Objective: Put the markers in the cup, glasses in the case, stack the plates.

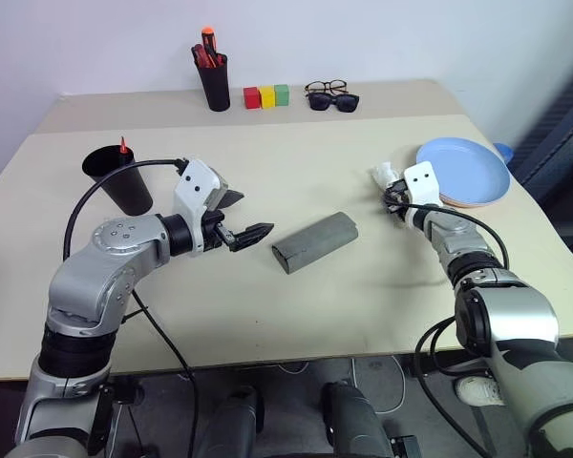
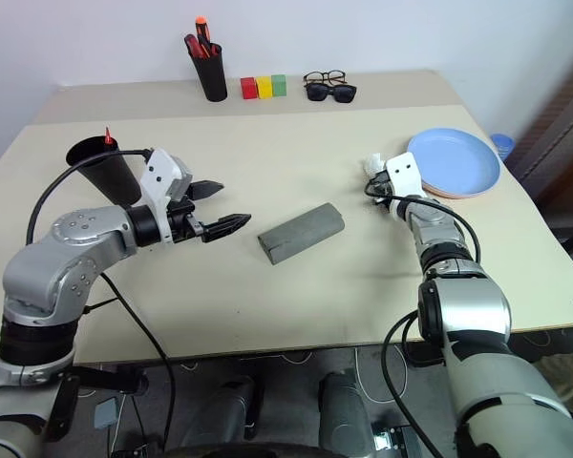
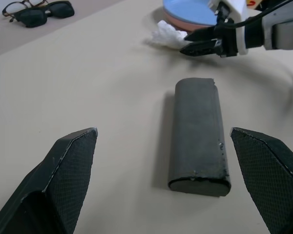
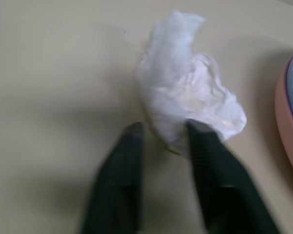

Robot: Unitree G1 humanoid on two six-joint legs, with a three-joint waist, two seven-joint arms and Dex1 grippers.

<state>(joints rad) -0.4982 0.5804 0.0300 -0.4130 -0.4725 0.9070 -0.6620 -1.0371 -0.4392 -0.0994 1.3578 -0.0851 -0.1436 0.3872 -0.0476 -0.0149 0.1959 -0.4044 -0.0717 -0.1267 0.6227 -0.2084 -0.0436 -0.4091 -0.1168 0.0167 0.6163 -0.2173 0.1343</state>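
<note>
Pinching the near edge of one crumpled tissue (image 4: 185, 87) with the right claw (image 4: 163, 127), just left of the two plates, blue (image 1: 463, 167) stacked on pink (image 1: 458, 202) at the right of the table (image 1: 267, 315); holding the left claw (image 1: 255, 213) spread wide and empty just left of the one grey case (image 1: 315, 241), lying closed mid-table. Could lose the tissue from so thin a bite, or nudge the plates on lifting so close by. Counted besides: one cup (image 1: 124, 186) at left with one red marker tip (image 1: 123, 145) poking out, and one pen pot (image 1: 214, 86), three blocks (image 1: 266, 96) and two pairs of spectacles (image 1: 331, 96) at the far edge.

Your arms (image 1: 105, 272) are silver-grey with black joints — white wrist housings (image 1: 198, 187) behind. Black cables (image 1: 95, 191) loop alongside; the fingers (image 3: 71, 170) are black, textured wedges.
</note>
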